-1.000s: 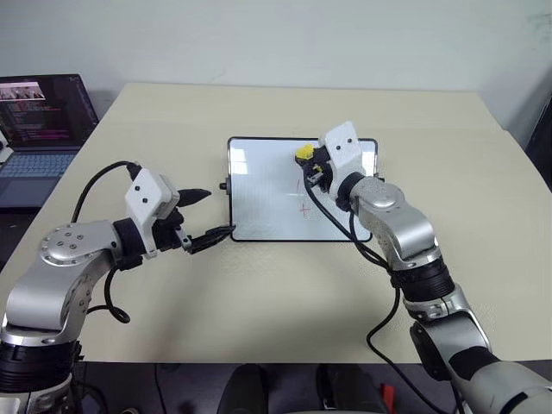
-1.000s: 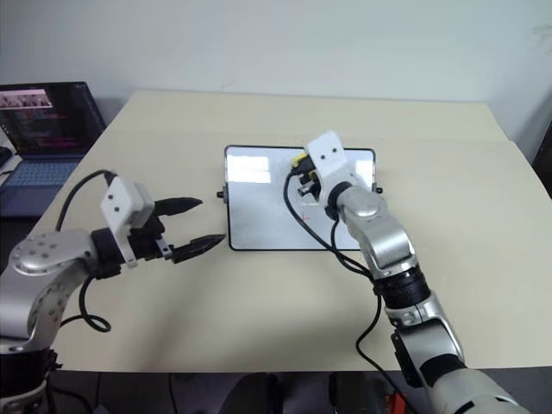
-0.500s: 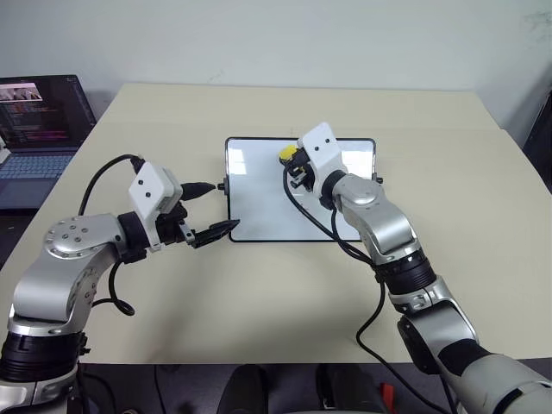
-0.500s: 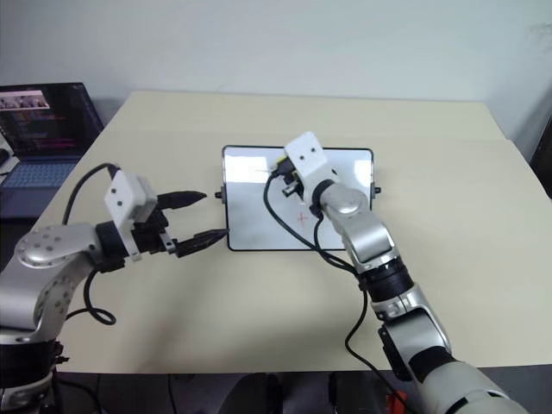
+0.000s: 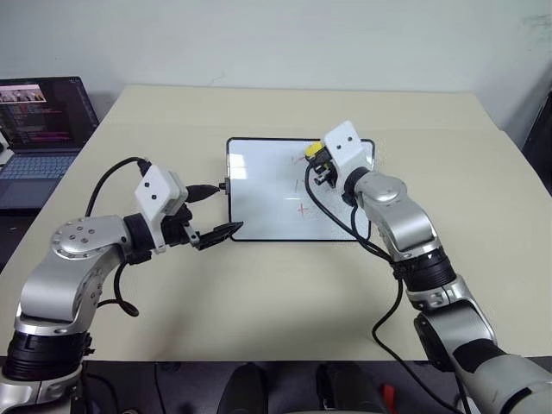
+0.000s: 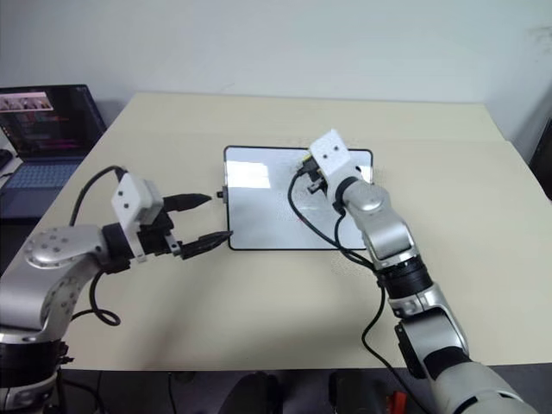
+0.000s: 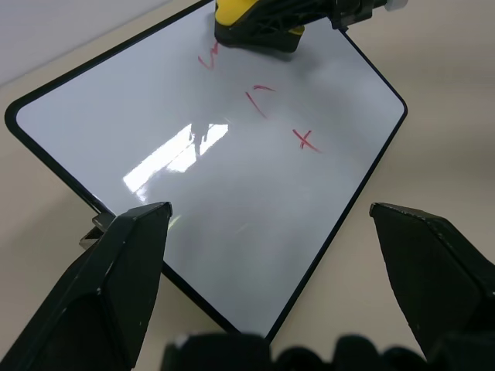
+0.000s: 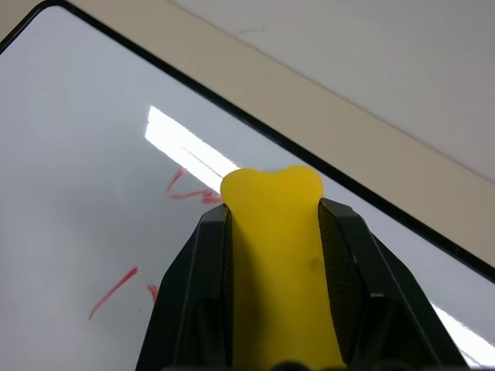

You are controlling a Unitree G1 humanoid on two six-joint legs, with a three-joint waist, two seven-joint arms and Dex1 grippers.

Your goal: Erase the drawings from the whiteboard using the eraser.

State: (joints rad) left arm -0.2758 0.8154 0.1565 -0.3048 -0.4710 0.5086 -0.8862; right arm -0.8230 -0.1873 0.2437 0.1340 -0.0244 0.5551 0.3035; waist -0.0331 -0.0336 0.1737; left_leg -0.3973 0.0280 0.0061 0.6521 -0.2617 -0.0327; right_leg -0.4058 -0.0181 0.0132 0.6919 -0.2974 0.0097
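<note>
Swinging back right, right claw clamping eraser beside squiggle; pressing flat, sweeping across drawings.

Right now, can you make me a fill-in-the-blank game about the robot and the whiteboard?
1. The right tool is shut on the ____ eraser.
2. The drawings on the whiteboard are ____ in colour.
3. The left tool is ____, at the board's left edge.
4. Off the table's left side stands a ____ with a lit screen.

Missing words: yellow; red; open; laptop
</note>
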